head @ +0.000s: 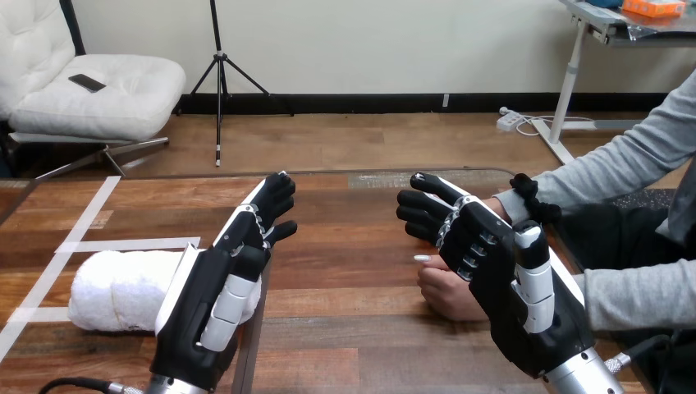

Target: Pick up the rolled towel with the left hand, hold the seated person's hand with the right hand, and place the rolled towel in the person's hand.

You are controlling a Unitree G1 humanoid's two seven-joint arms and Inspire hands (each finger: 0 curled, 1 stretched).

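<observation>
Wooden desk (pixel 353 246): rolled towel (pixel 119 291) lies near-left behind our left hand (pixel 209 304), fingers (pixel 275 195) straight and empty, staged to grab; our right hand (pixel 501 279), uncurled, sits over the person's hand (pixel 447 297), not clasping.

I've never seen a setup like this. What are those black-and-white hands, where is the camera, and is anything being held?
Those are a humanoid robot's own two hands, seen from a camera on its head looking down across a wooden table. Its left hand is open and holds nothing; a white rolled towel lies on the table just behind it. Its right hand is open too, over the person's hand, which rests on the table. Whether those two touch cannot be told. White tape marks the table's left part.
</observation>
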